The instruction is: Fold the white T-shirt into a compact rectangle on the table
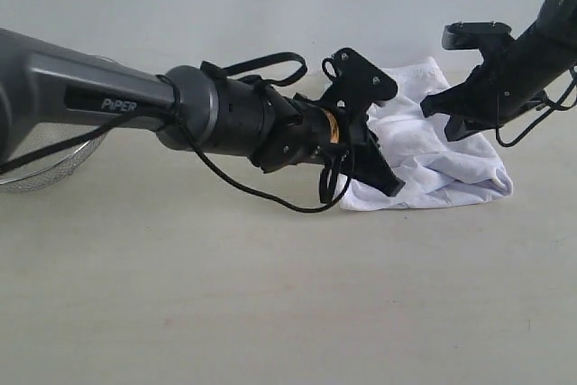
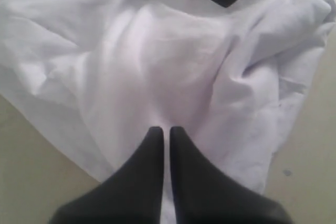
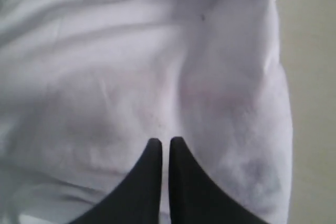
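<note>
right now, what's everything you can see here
white T-shirt: one, white, bunched in a crumpled heap on the table, right of centre in the exterior view
table: one, pale beige, under everything
wire-mesh basket: one, silver, at the left edge, mostly hidden behind the left arm
cable: one, black, looping below the left arm
left arm: one, grey and black, reaching across to the shirt
right arm: one, black, coming in from the upper right
left gripper: one, black, shut, over the shirt
right gripper: one, black, shut, over the shirt
</note>
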Controlling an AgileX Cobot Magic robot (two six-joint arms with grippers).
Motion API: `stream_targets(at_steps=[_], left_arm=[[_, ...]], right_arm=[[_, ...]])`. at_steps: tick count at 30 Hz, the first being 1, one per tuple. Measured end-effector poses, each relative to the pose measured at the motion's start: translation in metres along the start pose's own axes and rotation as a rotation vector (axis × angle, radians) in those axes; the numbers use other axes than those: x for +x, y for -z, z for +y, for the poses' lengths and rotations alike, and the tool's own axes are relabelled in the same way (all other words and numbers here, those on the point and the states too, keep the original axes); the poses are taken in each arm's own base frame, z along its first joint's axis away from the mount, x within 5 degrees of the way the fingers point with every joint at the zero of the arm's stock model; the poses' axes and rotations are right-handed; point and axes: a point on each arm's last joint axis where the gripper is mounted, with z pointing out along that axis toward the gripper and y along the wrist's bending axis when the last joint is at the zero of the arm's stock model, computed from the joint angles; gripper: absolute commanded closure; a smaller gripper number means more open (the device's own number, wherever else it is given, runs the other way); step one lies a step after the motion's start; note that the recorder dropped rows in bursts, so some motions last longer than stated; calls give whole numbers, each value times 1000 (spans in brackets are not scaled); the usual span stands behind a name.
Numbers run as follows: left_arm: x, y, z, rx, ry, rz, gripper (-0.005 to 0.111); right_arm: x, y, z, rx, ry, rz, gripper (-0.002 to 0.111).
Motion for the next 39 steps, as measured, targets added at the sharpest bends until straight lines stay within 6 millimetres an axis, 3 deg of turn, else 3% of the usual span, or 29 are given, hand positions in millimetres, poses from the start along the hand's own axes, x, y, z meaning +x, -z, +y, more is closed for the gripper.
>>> stream_targets(at_steps=[7,13,20,26,33,39], left_arm=[[8,-6,-10,16,29,40,102],[32,-20,-14,21,34,134,102],[35,-22,-14,19,45,167,102],[39,-22,-3,3,49,186,102],[43,-21,15,-2,50,203,102],[43,-21,22,36,83,206,102]], right_arm=[[14,-11,-3,-5,3,132,109],[25,-9,-8,46,35,257,109],[22,-9,-15,130,36,225,109],[23,-9,-21,171,32,232,109],[35,-21,-43,167,-35,276,109],[31,-17,-38,112,-37,245,109]])
